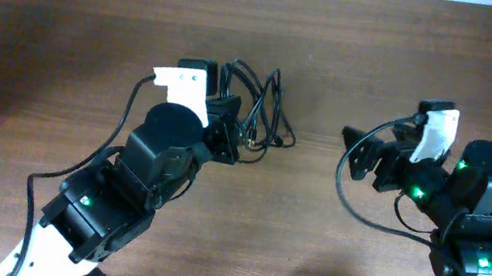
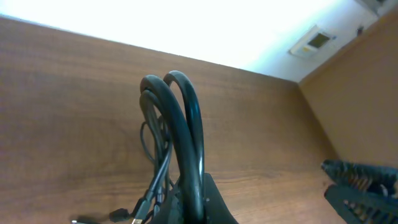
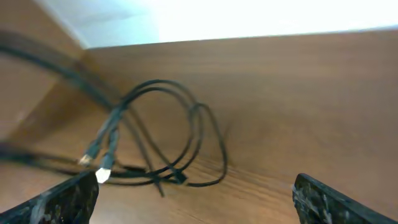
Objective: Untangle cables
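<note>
The cables (image 1: 260, 118) are a knot of thin black cords held above the wooden table just left of centre. My left gripper (image 1: 225, 140) is shut on them at the bundle's left side. In the left wrist view, two black loops of the cables (image 2: 183, 118) rise out from between the fingers (image 2: 217, 202), and loose strands with small plugs hang to the left. My right gripper (image 1: 366, 149) stands open, to the right of the bundle and apart from it. In the right wrist view the cables (image 3: 168, 134) lie ahead of the wide-open gripper (image 3: 199, 205), with pale plug ends (image 3: 102, 174) near the left finger (image 3: 65, 199).
The brown wooden table (image 1: 61, 34) extends all round the bundle. Thick black wires of the arms run along the right arm (image 1: 358, 193) and the left arm (image 1: 120, 131). The right gripper's tip (image 2: 364, 186) shows at the right edge of the left wrist view.
</note>
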Controlling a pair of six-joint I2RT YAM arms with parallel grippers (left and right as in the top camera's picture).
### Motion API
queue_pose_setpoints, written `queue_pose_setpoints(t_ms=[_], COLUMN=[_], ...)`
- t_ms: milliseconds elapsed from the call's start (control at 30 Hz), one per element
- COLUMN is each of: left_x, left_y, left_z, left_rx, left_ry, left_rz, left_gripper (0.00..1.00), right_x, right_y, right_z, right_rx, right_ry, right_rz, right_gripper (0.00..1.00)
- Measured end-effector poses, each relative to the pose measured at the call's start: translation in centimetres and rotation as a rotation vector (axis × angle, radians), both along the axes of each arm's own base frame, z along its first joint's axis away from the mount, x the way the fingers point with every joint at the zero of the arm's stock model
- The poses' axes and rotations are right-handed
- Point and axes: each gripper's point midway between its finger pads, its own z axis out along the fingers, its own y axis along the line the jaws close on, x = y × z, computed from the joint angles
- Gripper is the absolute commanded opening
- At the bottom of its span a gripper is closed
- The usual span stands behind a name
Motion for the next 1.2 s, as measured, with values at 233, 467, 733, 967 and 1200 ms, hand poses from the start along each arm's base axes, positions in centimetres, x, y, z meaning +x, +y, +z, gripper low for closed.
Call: queue_pose_setpoints(t_ms=[233, 467, 733, 967, 1200], left_x=[-2.0, -4.9, -6.6, -7.3, -4.2], left_y=[-4.8, -7.3, -8.4, -8.8, -5.7], left_z=[3.9, 5.3, 6.6, 7.4, 8.2], left_rx=[-0.006, -0.042, -0.086, -0.109, -0.079], left_ry=[-0.203, -0.278, -0.329, -0.358, -0.381], left_rz=[-0.349, -0.584, -0.703, -0.747, -0.545], left_gripper=[0.00, 0.00, 0.00, 0.00, 0.00], right_x=[-1.3, -1.8, -0.7, 1.0, 0.4], right_y=[3.0, 3.5, 2.9, 1.8, -0.7], right_z=[2.5, 2.8, 1.1, -3.5, -7.0], right_rx=[0.014, 0.023, 0.006, 0.001, -0.082], right_ry=[-0.146, -0.164, -0.097, 0.101, 0.256], right_rz=[0.234, 0.278, 0.229, 0.137, -0.004], right_gripper=[0.98, 0.98, 0.98, 0.98, 0.98])
